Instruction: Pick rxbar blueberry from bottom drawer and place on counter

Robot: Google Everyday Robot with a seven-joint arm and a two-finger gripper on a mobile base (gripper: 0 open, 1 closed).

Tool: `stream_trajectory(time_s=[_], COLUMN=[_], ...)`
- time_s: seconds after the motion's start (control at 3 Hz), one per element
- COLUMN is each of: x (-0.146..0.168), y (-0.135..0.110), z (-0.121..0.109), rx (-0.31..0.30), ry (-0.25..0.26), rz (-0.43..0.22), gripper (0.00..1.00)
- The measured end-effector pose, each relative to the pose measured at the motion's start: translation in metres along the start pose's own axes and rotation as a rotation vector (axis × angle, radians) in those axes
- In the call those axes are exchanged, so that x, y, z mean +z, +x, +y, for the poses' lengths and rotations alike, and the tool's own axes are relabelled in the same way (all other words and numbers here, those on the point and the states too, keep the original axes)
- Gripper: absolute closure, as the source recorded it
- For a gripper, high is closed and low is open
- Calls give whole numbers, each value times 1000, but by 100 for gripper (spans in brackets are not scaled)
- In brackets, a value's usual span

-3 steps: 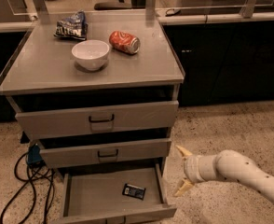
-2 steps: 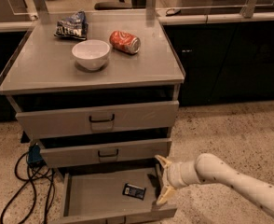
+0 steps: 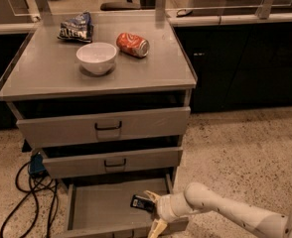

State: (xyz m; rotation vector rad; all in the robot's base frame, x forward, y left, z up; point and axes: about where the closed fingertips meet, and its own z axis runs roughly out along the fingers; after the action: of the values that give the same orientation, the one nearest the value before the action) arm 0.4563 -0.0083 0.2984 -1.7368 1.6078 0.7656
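The rxbar blueberry (image 3: 141, 203) is a small dark flat bar lying on the grey floor of the open bottom drawer (image 3: 99, 207), toward its right side. My gripper (image 3: 154, 213) reaches in from the lower right on a white arm and is open. One pale fingertip (image 3: 150, 196) sits just to the right of the bar, and the other fingertip (image 3: 156, 228) hangs over the drawer's front right corner. The grey counter (image 3: 51, 73) tops the cabinet above.
On the counter stand a white bowl (image 3: 97, 57), a red soda can (image 3: 133, 44) on its side and a dark-blue snack bag (image 3: 76, 28). Two taller drawers (image 3: 106, 127) above are partly pulled out. Black cables (image 3: 29, 195) lie on the floor at left.
The arm has swung left from beside the cabinet into the bottom drawer. The open gripper has come from right of the drawer to right beside the bar.
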Motion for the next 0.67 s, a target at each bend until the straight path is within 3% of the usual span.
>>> stream_trajectory(time_s=[0.33, 0.67], x=[1, -2], y=[2, 15], z=[-1, 4], rx=[13, -50], ry=[21, 17], rz=[52, 218], gripper=[0, 0])
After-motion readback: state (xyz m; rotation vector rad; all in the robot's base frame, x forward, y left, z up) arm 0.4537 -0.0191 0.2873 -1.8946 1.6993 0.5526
